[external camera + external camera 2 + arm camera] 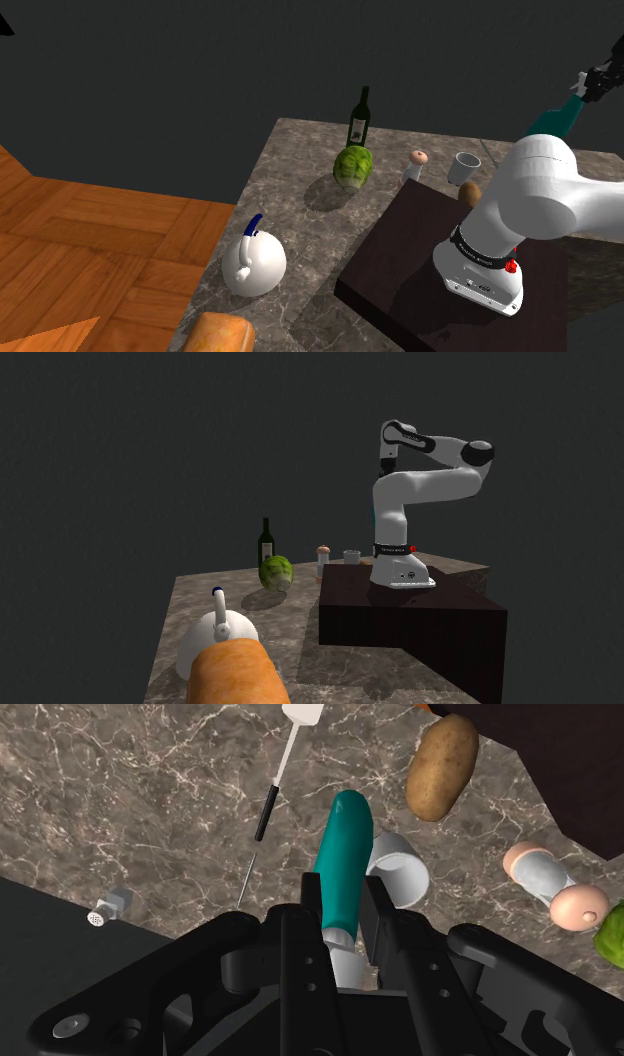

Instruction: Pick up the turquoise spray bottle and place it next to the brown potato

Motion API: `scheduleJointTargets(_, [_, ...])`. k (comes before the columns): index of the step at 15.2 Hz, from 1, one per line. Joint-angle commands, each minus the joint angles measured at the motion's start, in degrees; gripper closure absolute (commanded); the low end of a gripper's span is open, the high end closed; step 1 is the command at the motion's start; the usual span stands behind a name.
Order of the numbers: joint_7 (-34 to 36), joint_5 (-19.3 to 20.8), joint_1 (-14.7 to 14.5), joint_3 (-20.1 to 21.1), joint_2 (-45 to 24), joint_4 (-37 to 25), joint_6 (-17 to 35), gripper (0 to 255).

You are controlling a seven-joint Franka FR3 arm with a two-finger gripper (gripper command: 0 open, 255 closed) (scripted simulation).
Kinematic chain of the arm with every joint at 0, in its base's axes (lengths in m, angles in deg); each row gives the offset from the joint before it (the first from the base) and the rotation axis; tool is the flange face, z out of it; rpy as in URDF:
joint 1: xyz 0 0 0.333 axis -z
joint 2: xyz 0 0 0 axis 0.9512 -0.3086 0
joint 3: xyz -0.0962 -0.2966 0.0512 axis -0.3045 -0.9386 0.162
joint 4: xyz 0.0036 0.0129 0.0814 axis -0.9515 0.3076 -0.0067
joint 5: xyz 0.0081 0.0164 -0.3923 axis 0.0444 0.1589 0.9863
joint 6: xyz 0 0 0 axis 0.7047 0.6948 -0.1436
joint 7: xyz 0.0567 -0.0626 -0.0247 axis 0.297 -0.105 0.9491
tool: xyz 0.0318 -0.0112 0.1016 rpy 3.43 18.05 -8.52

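Marble bench [300, 200] lies below; your end effector [343, 899] is clenched on the teal bottle [345, 844], held in the air above it. You look mid-carry: next, lower it beside the potato [442, 766], missing the cup [402, 872].

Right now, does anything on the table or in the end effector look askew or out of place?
Only the turquoise spray bottle: it hangs slanted, not upright, clasped in the end effector above the marble top. The wine bottle stands upright behind the cabbage, and the cup upright near the brown potato. Nothing is spilled.
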Motion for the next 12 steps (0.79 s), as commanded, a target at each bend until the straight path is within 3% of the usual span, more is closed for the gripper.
scheduleJointTargets(1, [0.0, 0.8, 0.6, -0.8, 1.0, 1.3, 0.6, 255])
scheduleJointTargets(12, [0.3, 5.9, 3.6, -6.3, 5.8, 7.7, 3.8, 255])
